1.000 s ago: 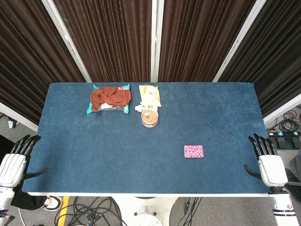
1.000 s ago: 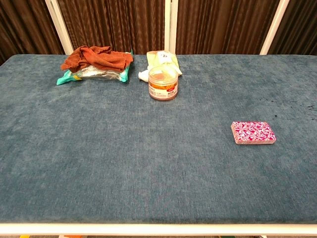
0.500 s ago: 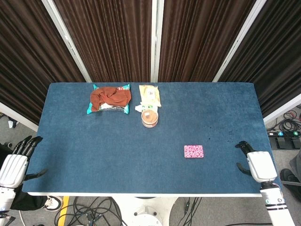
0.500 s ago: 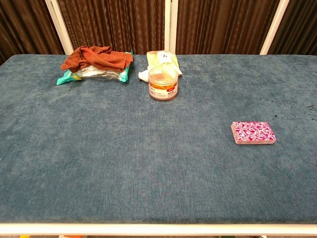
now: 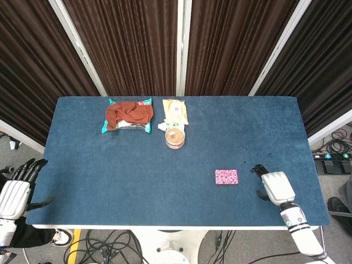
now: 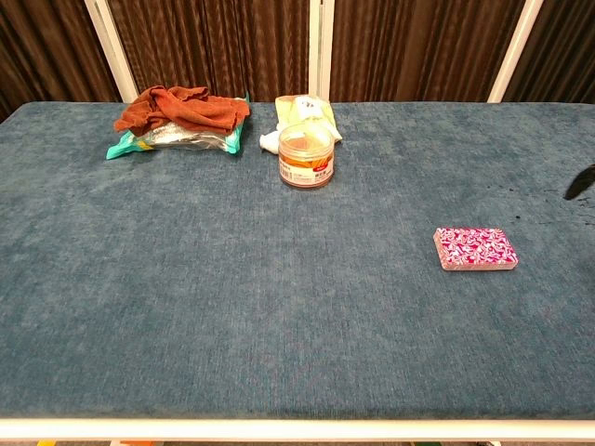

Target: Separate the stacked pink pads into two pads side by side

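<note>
The stacked pink patterned pads [image 5: 226,176] lie flat on the blue table, right of centre near the front; in the chest view the pink pads [image 6: 474,248] show as one thick block. My right hand [image 5: 275,186] hovers over the table just right of the pads, apart from them, holding nothing, fingers pointing toward them. One dark fingertip [image 6: 581,181] of it shows at the chest view's right edge. My left hand [image 5: 16,190] hangs off the table's front left corner, fingers spread and empty.
At the back of the table [image 5: 82,165] lie a brown cloth on a teal packet [image 5: 128,116], a yellow packet [image 5: 175,111] and a small round jar [image 5: 175,137]. Cables run on the floor below the front edge.
My right hand has moved left from beside the table's right edge to over the table, close to the pads. The left hand and the pads have stayed put.
</note>
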